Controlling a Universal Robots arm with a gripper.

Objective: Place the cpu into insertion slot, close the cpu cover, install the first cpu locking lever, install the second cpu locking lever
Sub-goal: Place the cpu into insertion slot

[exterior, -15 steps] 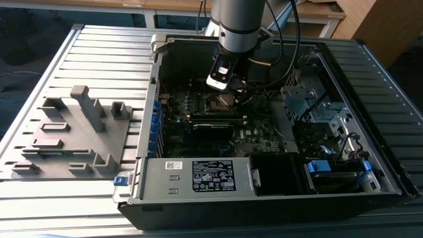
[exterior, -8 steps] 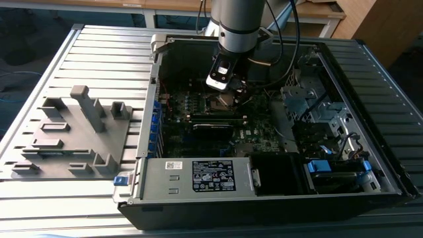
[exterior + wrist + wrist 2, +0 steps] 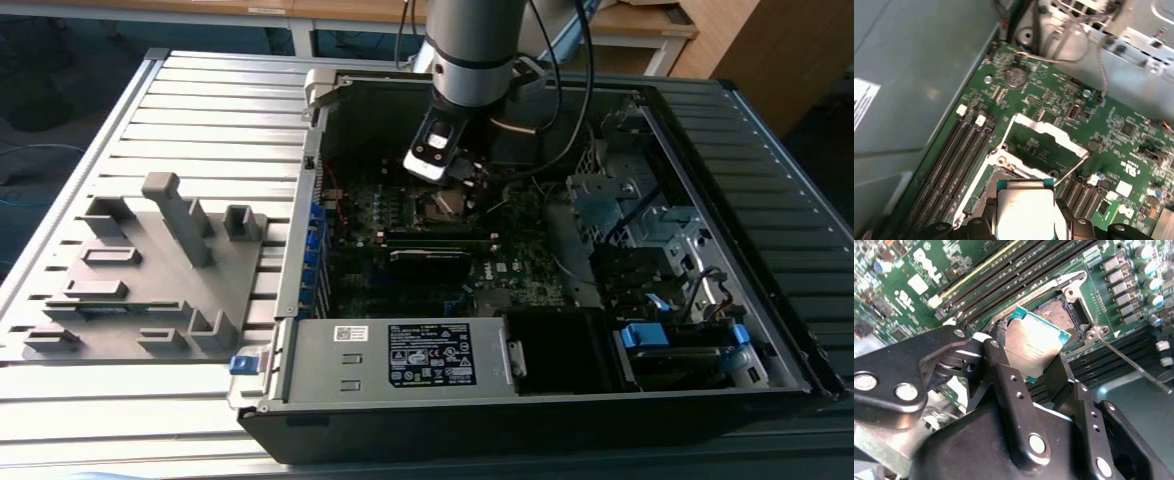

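Two black fingers [image 3: 999, 370] of the claw [image 3: 1029, 360] are closed narrowly on the cpu [image 3: 1036, 345]. They grip it by opposite edges, with its silvery top turned toward the second wrist view. In the first wrist view the cpu [image 3: 1026, 210] sits between the tips of the claw [image 3: 1026, 227].

Just beyond the claw lies the insertion slot [image 3: 1066, 315]. The held cpu partly covers the slot's dark contact field; it hangs over the slot and is not yet seated. A thin metal lever [image 3: 1134, 365] runs out from the slot's corner, beside the claw.

Past the slot, the cpu cover [image 3: 1049, 132] stands swung up and open, with green board showing through its window. Long black memory slots [image 3: 949, 170] run alongside.

Farther out, in the exterior view, the claw [image 3: 447, 168] reaches down into an open computer case [image 3: 534, 430] on a slatted table [image 3: 200, 110]. A grey moulded block [image 3: 147, 280] sits well apart from the claw, toward the exterior view's left.
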